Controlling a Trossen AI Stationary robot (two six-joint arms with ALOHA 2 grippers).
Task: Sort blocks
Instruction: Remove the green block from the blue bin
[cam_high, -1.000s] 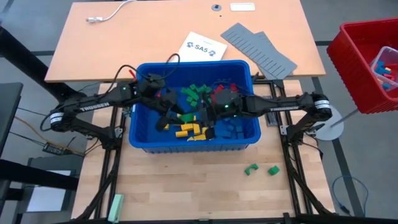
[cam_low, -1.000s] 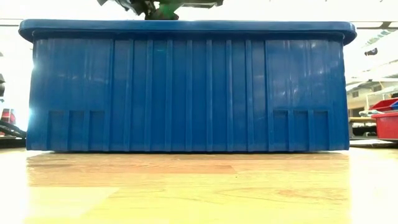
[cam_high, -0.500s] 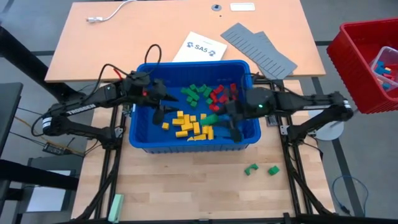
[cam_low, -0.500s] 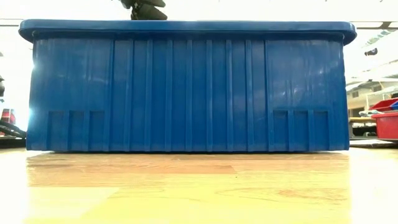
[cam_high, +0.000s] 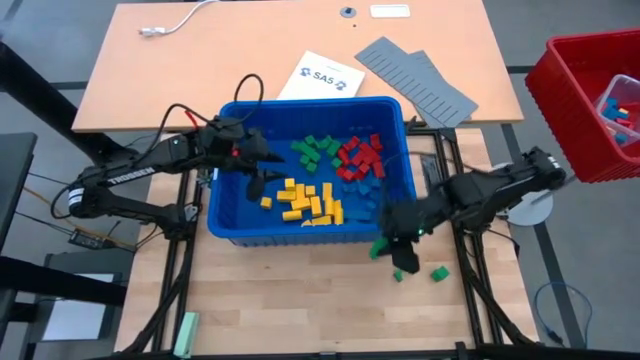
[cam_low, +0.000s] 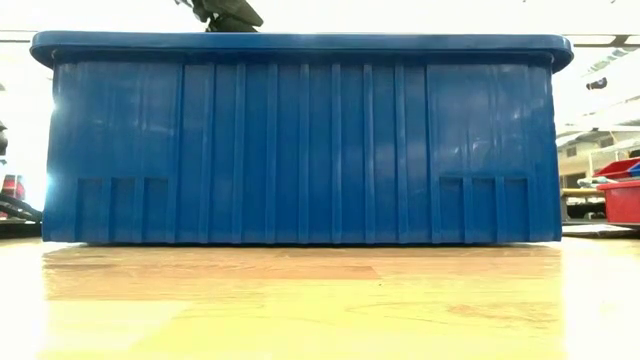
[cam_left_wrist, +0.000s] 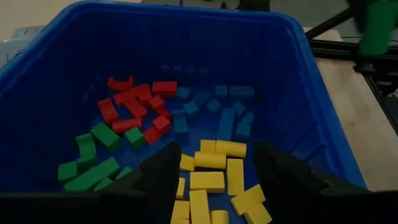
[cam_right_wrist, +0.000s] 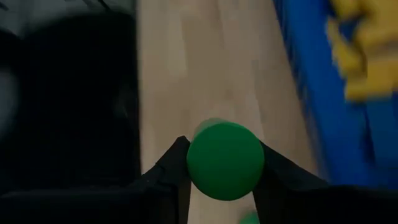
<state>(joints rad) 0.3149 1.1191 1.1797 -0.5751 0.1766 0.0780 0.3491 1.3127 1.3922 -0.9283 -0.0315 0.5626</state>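
Note:
The blue bin (cam_high: 225, 225) holds the blocks in colour groups: green (cam_high: 315, 150), red (cam_high: 360, 158), yellow (cam_high: 305, 200) and blue (cam_high: 380, 200). My left gripper (cam_high: 255, 182) hangs open inside the bin near its left wall, above the yellow blocks (cam_left_wrist: 208, 180), with nothing between its fingers. My right gripper (cam_high: 392, 250) is outside the bin, just past its near wall, shut on a green block (cam_high: 378, 246). Two more green blocks (cam_high: 438, 272) lie on the wooden table below and beside it. My right gripper pinches the green block (cam_right_wrist: 225, 160) between its two fingers, one on each side (cam_right_wrist: 198, 163). The fingers slant down toward the left, along the bin's near wall. The block is lifted clear of the table, and its rounded-looking face shows toward the wrist camera.
A red bin (cam_high: 590, 100) stands at the far right. Grey ridged panels (cam_high: 415, 75) and a printed sheet (cam_high: 323, 75) lie behind the blue bin. A pale green bar (cam_high: 186, 330) lies at the near left. In the low view, the blue bin's near wall (cam_low: 300, 150) blocks everything behind it.
My right gripper has swung out of the bin over its near wall toward the table's near right, rolling its wrist and carrying the green block. My left gripper has drawn back a little toward the bin's left wall and stayed open.

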